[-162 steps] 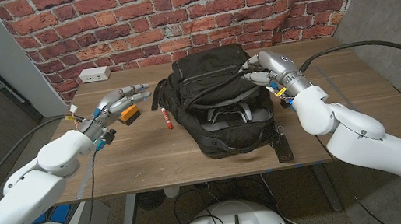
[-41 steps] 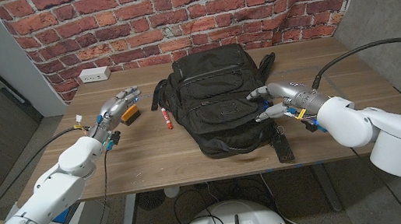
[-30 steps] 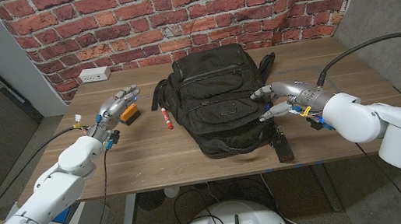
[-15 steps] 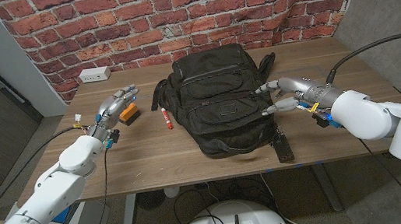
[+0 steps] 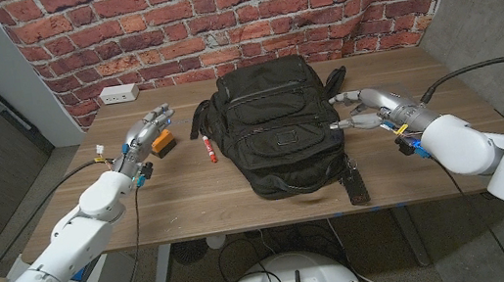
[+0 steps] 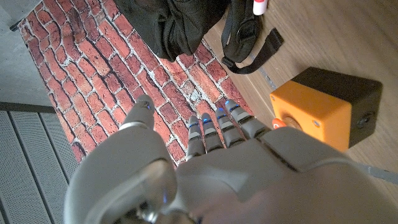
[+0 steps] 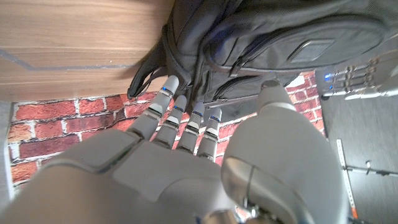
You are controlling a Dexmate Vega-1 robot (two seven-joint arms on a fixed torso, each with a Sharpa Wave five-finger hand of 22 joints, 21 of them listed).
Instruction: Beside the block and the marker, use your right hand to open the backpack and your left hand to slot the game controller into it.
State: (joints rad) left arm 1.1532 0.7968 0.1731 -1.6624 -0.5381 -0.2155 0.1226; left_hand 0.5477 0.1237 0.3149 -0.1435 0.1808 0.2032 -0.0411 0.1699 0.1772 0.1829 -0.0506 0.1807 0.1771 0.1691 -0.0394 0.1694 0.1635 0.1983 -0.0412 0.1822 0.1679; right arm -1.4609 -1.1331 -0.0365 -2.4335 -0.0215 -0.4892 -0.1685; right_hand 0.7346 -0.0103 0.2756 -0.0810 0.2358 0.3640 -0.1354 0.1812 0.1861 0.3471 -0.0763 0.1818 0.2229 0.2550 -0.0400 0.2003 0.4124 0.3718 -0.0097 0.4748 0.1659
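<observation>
The black backpack [image 5: 274,123] lies on the wooden table [image 5: 190,194] with its flap down and its pockets facing up. Left of it lies the red marker [image 5: 208,149], and further left the orange and black block [image 5: 162,142]. My left hand [image 5: 146,133] hovers just beside the block with fingers spread and nothing in them; the block [image 6: 326,106] sits close beside its palm and fingers. My right hand [image 5: 367,110] hangs to the right of the backpack, its fingertips right at the bag's side, fingers apart and holding nothing. The backpack [image 7: 280,43] lies just beyond that hand [image 7: 186,162].
A white power strip [image 5: 118,94] sits at the table's back left, near the brick wall. A black strap end [image 5: 352,186] from the backpack lies at the front edge. Another strap [image 6: 249,43] curls on the table beside the marker.
The backpack stood open with the game controller inside under my right hand's grip; now its flap is down. My right hand has let go and drifted right. The left hand has also moved.
</observation>
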